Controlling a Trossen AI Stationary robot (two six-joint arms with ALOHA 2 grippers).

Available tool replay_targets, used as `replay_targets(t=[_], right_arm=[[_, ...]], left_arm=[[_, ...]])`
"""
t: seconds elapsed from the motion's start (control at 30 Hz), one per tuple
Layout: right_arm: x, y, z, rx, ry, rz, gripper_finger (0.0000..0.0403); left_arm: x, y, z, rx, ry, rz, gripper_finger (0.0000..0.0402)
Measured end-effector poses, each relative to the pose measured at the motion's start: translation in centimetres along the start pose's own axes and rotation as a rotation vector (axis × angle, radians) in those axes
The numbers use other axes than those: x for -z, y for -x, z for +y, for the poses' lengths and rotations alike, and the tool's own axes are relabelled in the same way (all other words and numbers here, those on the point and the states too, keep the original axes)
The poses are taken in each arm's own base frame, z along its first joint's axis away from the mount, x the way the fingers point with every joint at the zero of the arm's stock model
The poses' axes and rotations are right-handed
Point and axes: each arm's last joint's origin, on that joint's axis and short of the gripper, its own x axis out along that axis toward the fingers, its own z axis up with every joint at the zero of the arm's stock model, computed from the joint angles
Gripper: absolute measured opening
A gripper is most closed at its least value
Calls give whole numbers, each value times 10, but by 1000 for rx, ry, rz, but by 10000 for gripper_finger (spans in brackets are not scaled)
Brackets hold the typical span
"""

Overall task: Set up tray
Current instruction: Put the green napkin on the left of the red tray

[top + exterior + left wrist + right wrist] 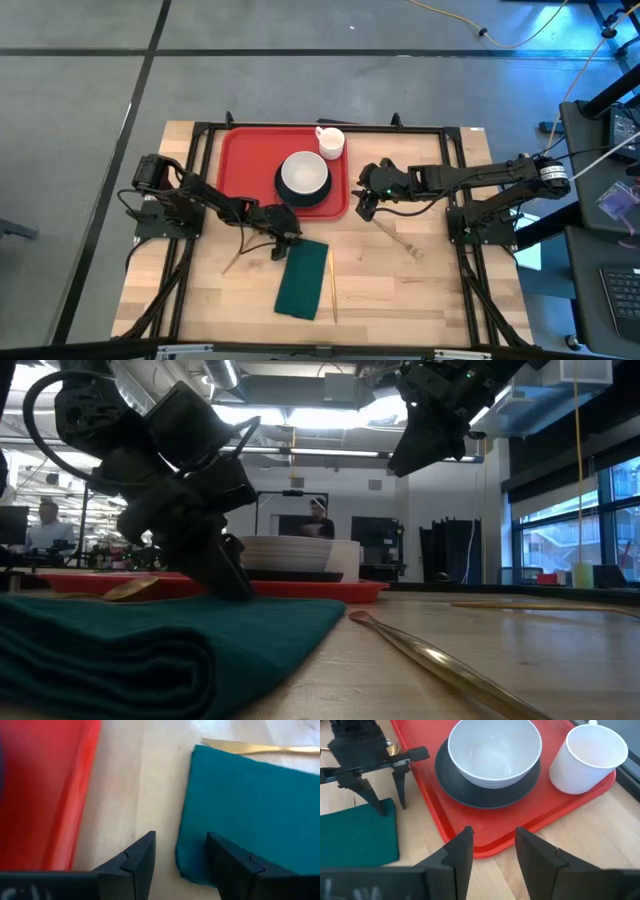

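Note:
The red tray (232, 160) lies at the table's far middle. It carries a dark plate (450, 785) with a white bowl (495, 750) on it, and a white cup (587, 757). A folded dark green napkin (303, 280) lies flat on the wood near the tray's near edge. My left gripper (180, 855) is open and low at the napkin's far left corner (182, 862), one finger over the cloth, the other over bare wood. My right gripper (492, 845) hangs open above the tray's near right edge, with nothing between its fingers. My left gripper slants down from the table's left onto the napkin's far left corner (200, 870). One finger (230, 860) stands over the cloth and the other (140, 862) over the wood beside it. I cannot tell whether either one touches the cloth.
Gold cutlery lies loose on the wood: a piece (240, 256) to the left of the napkin, a long thin one (333, 285) along its right side, and another (400, 240) toward the right arm. Bare wood shows at the near edge and near right.

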Motion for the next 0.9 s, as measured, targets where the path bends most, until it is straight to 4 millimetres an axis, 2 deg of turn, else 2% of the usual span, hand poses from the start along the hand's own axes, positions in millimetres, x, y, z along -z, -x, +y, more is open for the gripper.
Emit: replay_targets(t=[0.23,0.43,0.67,0.9], right_arm=[[0,0,0,0,12,0,147],[0,0,0,0,13,0,147],[0,0,0,0,13,0,147],[0,0,0,0,15,0,147]], left_arm=[[1,0,-1,50,-75,8,169],[3,0,-1,67,-44,41,143],[4,0,-1,47,-50,46,91],[4,0,-1,49,-45,50,14]])
